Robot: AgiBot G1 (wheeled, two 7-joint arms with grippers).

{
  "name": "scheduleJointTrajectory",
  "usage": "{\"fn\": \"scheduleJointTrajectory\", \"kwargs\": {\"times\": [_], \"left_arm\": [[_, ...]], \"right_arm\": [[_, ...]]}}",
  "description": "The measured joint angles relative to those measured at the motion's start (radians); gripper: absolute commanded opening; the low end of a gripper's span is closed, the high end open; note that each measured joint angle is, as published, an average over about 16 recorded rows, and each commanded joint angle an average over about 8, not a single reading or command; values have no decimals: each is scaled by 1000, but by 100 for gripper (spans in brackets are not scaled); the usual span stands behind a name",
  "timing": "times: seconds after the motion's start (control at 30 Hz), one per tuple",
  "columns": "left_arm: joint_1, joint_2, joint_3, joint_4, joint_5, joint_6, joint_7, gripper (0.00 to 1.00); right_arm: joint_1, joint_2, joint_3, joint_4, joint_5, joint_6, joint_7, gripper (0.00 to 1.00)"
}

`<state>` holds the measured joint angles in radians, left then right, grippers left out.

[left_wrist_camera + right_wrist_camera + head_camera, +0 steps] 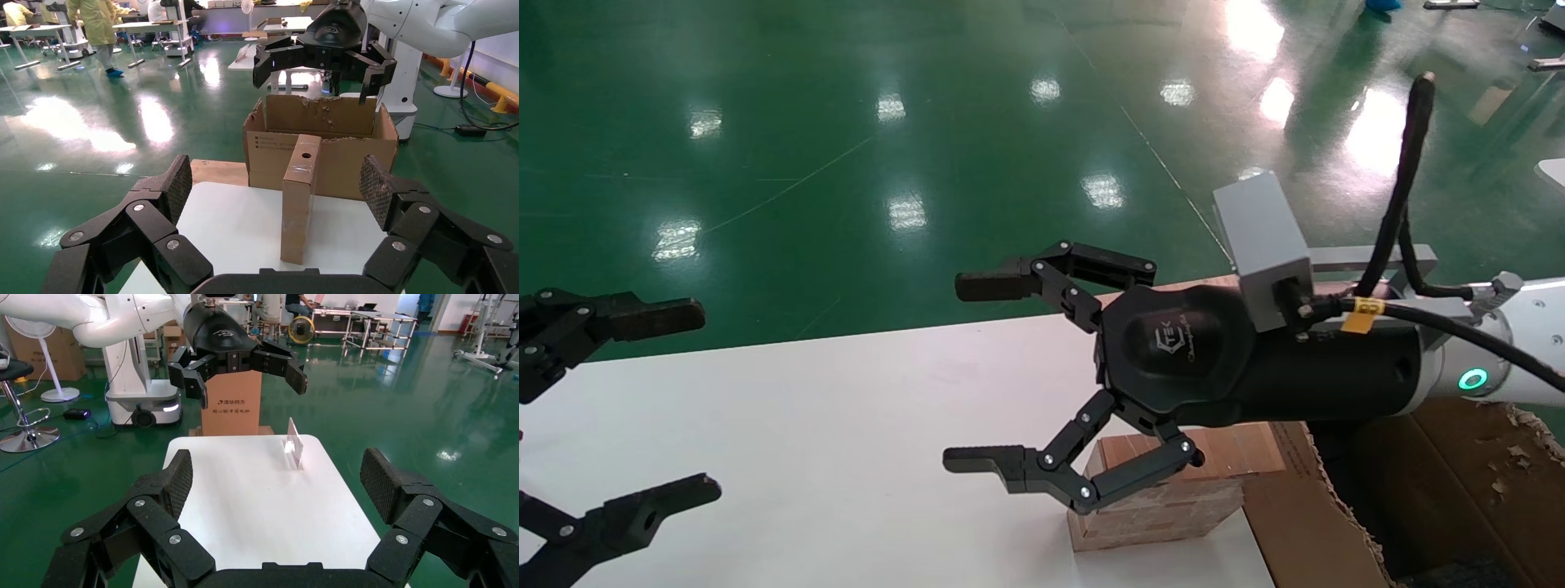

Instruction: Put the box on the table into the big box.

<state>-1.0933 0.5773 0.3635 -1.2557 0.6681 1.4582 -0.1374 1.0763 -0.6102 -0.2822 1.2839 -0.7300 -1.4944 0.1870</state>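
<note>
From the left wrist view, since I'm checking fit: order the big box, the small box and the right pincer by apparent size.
1. big box
2. right pincer, farther off, so unsure
3. small box, edge-on

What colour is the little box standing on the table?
Brown cardboard, the small box has a round hole near its top; the left wrist view shows it best.

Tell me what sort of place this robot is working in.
Probably a robotics lab or factory hall: a glossy green floor, rows of metal-legged workbenches, and people in yellow coats at other stations.
</note>
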Motion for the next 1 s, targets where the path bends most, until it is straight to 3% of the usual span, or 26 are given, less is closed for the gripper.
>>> {"fn": "scheduleJointTrajectory", "kwargs": {"times": [0.57,0.9,0.97,1.0], "left_arm": [[0,0,0,0,0,0,0,100],[0,0,0,0,0,0,0,100],[0,0,0,0,0,0,0,96],[0,0,0,0,0,0,0,88]], "right_arm": [[-2,5,0,-2,-4,-2,0,100],[-8,65,-9,-40,-43,-38,-21,100],[-10,87,-14,-55,-53,-50,-31,100],[-12,100,-17,-63,-57,-55,-37,100]]}}
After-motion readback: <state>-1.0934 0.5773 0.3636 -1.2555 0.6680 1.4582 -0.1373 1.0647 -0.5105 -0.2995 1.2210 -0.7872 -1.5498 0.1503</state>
